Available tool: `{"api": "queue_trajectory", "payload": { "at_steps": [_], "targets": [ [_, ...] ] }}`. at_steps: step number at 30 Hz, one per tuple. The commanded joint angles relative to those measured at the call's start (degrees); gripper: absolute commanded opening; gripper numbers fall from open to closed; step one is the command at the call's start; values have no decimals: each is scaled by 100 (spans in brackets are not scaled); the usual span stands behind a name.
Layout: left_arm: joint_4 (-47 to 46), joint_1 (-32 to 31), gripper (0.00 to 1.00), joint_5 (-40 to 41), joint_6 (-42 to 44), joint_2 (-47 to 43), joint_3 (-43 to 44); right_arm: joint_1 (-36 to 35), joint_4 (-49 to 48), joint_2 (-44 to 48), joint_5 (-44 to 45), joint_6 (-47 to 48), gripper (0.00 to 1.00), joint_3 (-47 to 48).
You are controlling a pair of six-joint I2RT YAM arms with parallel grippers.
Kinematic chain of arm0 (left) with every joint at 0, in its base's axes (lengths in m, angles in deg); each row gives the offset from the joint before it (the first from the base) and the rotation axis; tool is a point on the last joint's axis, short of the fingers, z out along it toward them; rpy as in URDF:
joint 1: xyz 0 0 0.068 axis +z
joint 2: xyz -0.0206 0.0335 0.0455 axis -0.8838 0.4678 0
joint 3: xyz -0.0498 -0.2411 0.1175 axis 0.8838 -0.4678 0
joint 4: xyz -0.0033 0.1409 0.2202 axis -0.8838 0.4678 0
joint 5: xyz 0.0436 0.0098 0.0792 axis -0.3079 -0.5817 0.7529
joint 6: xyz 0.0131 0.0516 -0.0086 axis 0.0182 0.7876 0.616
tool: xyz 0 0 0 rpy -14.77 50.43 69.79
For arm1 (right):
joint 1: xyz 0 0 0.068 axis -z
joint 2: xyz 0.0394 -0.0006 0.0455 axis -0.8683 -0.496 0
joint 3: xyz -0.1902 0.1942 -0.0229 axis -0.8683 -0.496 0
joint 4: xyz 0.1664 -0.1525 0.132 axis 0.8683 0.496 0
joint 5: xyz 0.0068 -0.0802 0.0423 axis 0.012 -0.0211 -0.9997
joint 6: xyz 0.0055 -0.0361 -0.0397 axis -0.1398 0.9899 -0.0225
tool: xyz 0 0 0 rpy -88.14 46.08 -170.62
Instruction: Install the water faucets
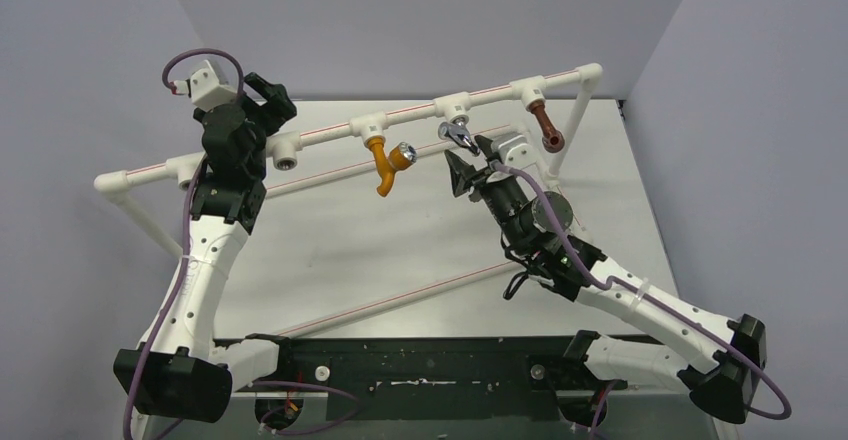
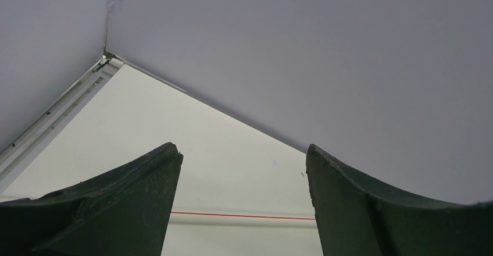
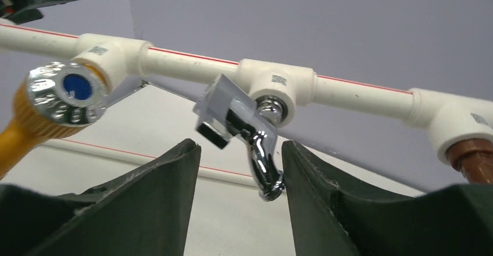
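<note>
**Chrome tap seated in its tee, right pincer spread around the spout**

Right pincer (image 3: 238,151): jaws apart, gripping nothing. Silver faucet (image 3: 263,163) hangs between the two dark fingers (image 3: 145,203). Its spout tip sits close against the right-hand finger; touching or just clear, cannot tell. Flat lever handle (image 3: 224,109) is tilted, just above the left-hand fingertip. Directly beyond the pincer, the faucet's threaded end is seated in the middle tee (image 3: 279,84) of the white pipe (image 3: 192,58), which is marked with a thin red line.

To this pincer's left on the same pipe: orange faucet (image 3: 23,134) in its own tee, chrome knob (image 3: 65,93) with a blue centre facing the wrist camera. To its right: brown faucet (image 3: 474,157) in the next tee, only its top in the wrist view. Grey wall behind.

Left pincer (image 2: 241,154): jaws wide, nothing between them. It is held up by the left stretch of the pipe, well apart from all three faucets. Past its fingertips: white table (image 2: 221,151), lower pipe (image 2: 244,220) with a red line, then grey wall. From above, a tee with a bare socket (image 1: 288,162) sits just beside this pincer
</note>
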Motion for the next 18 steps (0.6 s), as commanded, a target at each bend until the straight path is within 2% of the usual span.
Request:
{"api": "queue_trajectory", "payload": {
  "at_steps": [1,5,11,18],
  "targets": [
    [1397,-41,76,-134,54,327,-488,-124,163,500,-1042,494,58,359],
    [1403,-41,76,-125,65,335,-488,-123,730,793,-1387,985,67,451],
    [1400,-37,76,-102,65,351,-488,-125,1671,822,-1633,1689,73,909],
    [1398,-43,76,-81,72,370,-488,-159,2522,309,-1476,2623,74,1647]
  ]
}}
